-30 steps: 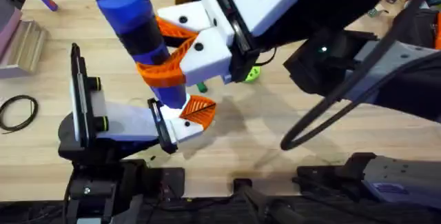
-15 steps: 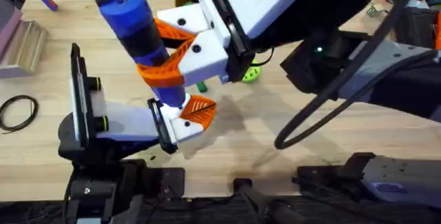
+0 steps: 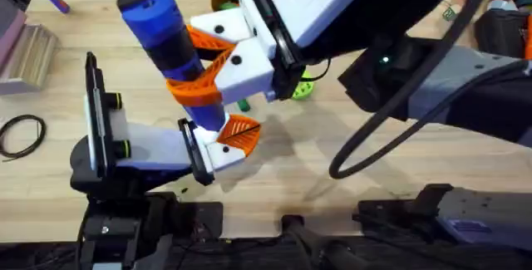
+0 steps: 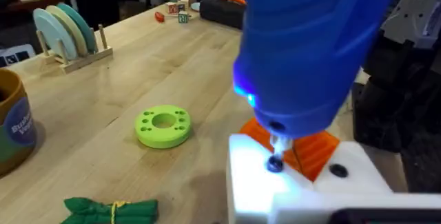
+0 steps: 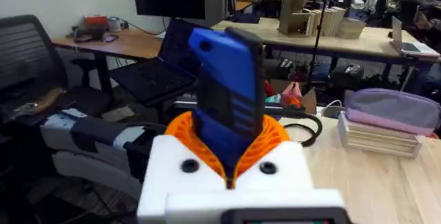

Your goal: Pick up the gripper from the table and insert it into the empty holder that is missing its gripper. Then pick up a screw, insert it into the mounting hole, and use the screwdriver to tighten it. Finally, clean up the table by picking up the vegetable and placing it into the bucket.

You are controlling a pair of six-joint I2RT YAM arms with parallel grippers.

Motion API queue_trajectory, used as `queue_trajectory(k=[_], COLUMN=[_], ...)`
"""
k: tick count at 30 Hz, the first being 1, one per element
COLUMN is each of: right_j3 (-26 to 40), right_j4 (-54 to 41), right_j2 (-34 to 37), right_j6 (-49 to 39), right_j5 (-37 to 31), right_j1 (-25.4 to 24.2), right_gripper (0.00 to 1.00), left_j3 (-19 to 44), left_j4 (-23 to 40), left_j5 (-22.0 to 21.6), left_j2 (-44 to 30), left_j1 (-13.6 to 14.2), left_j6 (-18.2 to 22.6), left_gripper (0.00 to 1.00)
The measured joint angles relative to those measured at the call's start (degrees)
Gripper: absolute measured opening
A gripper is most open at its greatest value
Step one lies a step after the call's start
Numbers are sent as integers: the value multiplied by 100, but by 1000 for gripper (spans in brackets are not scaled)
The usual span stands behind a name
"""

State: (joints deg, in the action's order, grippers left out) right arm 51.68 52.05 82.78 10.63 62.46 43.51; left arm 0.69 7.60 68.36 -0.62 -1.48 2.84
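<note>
Blue screwdriver (image 3: pixel 170 50) is pinched in the right gripper (image 3: pixel 204 66), tip on a screw (image 4: pixel 275 163) in the white holder (image 4: pixel 289 189). Left gripper: closed. Vegetable (image 4: pixel 110 210) on the table (image 4: pixel 103 86) near the bucket (image 4: pixel 14 131).

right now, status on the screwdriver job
Right gripper shut on screwdriver. Tip on screw, light on. Vegetable on table, not in bucket. Left gripper closed.

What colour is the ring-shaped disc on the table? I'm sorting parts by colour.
Bright lime green. The disc shows best in the left wrist view, lying flat on the wooden table.
</note>
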Motion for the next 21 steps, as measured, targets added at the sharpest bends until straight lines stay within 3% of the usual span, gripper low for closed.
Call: queue_trajectory(k=[21], right_j3=[2], right_j4=[66], right_j2=[146], right_j6=[-20], right_j5=[-4], right_j1=[0], right_gripper=[24], left_j3=[0], left_j4=[4], left_j5=[0], left_j2=[0], left_j1=[0], left_j6=[-5], left_gripper=[8])
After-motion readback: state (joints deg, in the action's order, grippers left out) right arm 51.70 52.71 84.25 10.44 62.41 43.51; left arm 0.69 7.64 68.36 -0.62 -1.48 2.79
